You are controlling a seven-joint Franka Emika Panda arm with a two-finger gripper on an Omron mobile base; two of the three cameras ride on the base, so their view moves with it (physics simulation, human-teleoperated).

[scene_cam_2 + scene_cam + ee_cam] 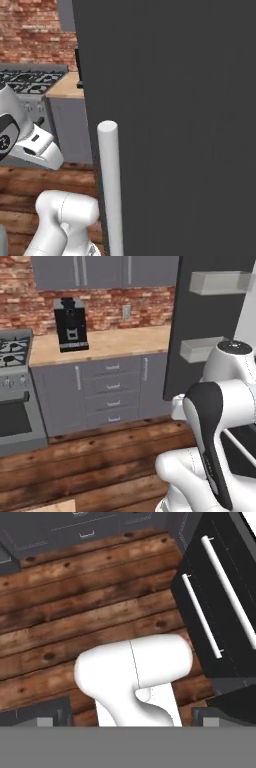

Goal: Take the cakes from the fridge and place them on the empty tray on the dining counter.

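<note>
The fridge (200,321) stands at the right as a tall dark grey panel carrying two pale door bins. In the right base view the fridge (175,125) looms close, with a long white bar handle (110,190) in front. From the hand view, which looks down at the floor, the fridge (220,612) lies to the right with two white bar handles. My gripper (132,714) is open, with its dark fingertips (52,711) wide apart and nothing between them. The cakes and the empty tray are out of view; a corner of the dining counter shows at the bottom left of the left base view.
A wood-topped counter (115,343) with grey drawers runs along the brick wall and holds a black coffee machine (71,323). A stove (15,386) stands at the left. Wooden plank floor (100,466) lies between me and the cabinets.
</note>
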